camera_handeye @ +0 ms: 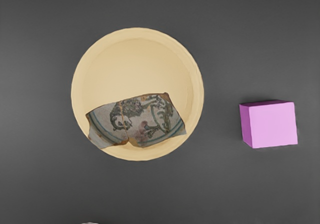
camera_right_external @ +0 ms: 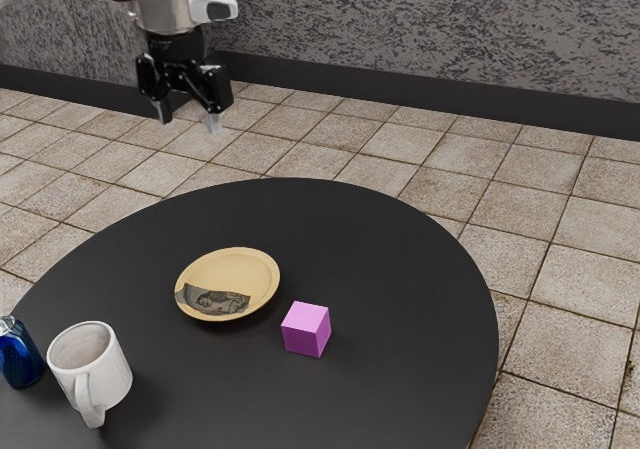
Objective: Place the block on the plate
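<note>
High over the table's far left part in the exterior view, my black gripper (camera_right_external: 188, 121) hangs with its two fingers spread and nothing between them. The pink-purple block (camera_right_external: 306, 329) rests on the dark table, just to the exterior view's right of the plate and apart from it. The pale yellow plate (camera_right_external: 240, 267) carries a patterned grey-brown shard-like piece on one side. From above, the wrist view has the plate (camera_handeye: 135, 64) and the block (camera_handeye: 272, 124) with bare table between them.
A white mug (camera_right_external: 105, 369) stands near the exterior view's lower left, with a blue bottle (camera_right_external: 18, 354) beside it. The round black table (camera_right_external: 400, 269) has its curved edge at the exterior view's right, above a tiled floor. A textured wall stands behind.
</note>
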### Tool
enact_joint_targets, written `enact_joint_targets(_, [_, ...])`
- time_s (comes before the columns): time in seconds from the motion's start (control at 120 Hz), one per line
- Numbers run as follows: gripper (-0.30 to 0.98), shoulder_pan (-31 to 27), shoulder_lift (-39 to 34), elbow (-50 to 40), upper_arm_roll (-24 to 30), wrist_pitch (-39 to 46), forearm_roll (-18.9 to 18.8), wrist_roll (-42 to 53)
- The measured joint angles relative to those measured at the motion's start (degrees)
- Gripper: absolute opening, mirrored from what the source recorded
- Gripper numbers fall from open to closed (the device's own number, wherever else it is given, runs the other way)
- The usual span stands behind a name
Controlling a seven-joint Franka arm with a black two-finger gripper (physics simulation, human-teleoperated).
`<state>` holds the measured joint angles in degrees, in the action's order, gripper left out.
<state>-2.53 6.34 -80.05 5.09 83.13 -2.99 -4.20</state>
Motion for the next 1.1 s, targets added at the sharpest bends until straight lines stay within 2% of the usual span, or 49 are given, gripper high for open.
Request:
enact_joint_targets(0.208, [0.69, -0.57, 1.58, -0.29, 1.22, 1.82, -0.47, -1.39])
enact_joint_targets(0.492, [0.69, 0.62, 12.35, 2.5, 1.82, 4.76, 0.25, -2.75])
enact_joint_targets(0.625, [0.69, 6.15, 18.95, 6.97, -3.58, 6.01, 2.18, -3.31])
enact_joint_targets(0.842, [0.69, 15.92, 23.0, 7.9, -13.12, 8.21, 7.22, -3.77])
enact_joint_targets(0.975, [0.69, 18.85, 24.36, 7.28, -14.32, 9.68, 8.85, -3.82])
enact_joint_targets(1.1, [0.69, 19.12, 23.27, 0.92, -14.14, 12.81, 9.41, -3.89])
